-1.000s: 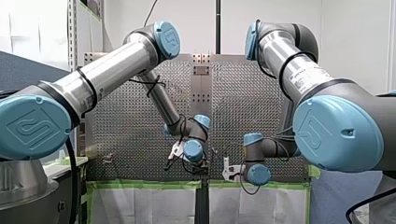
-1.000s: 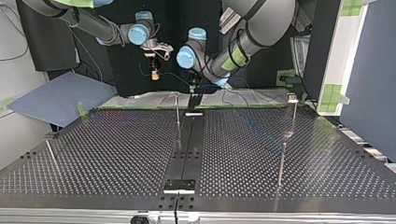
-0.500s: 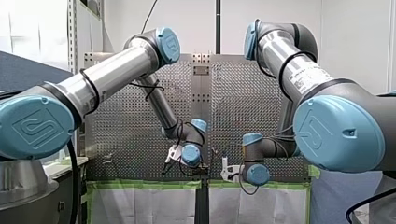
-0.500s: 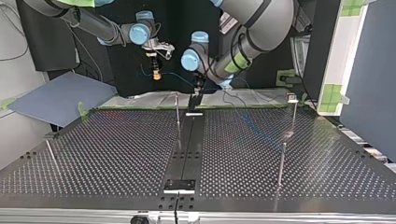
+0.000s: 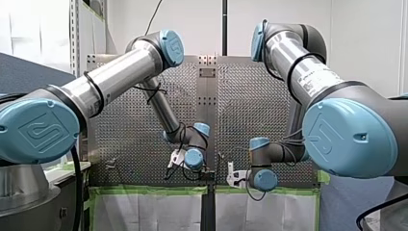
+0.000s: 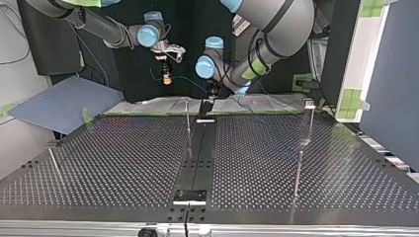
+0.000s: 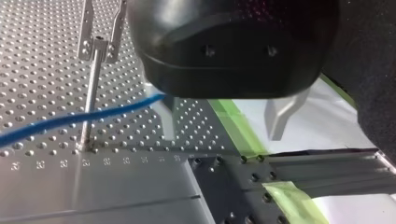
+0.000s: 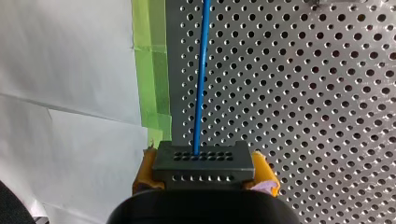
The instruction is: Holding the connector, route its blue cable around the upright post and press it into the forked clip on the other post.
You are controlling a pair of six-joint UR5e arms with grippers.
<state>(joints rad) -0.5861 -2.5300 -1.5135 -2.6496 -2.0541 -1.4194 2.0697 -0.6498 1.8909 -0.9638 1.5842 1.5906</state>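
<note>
In the right wrist view my right gripper [image 8: 204,179] is shut with yellow pads on the dark connector [image 8: 204,162]. The blue cable [image 8: 201,79] runs straight ahead from it over the perforated table. In the left wrist view my left gripper [image 7: 224,119] hangs over the table edge, its metal fingers [image 7: 280,116] apart and open. The blue cable [image 7: 70,120] crosses low in front of the forked clip post [image 7: 95,51] and ends by one finger. Seen from the top view, my right gripper [image 6: 167,76] holds the connector up beside my left gripper [image 6: 207,101].
Thin upright posts stand on the table in the top view: one near the middle [image 6: 188,121], the forked clip post [image 6: 310,116], another nearer the camera [image 6: 298,173], and one at the view's left [image 6: 54,165]. Green tape [image 7: 236,128] lines the table edge.
My left wrist has shifted a little toward the front view's left and lower, closer to the table edge. My right arm with the connector has hardly moved.
</note>
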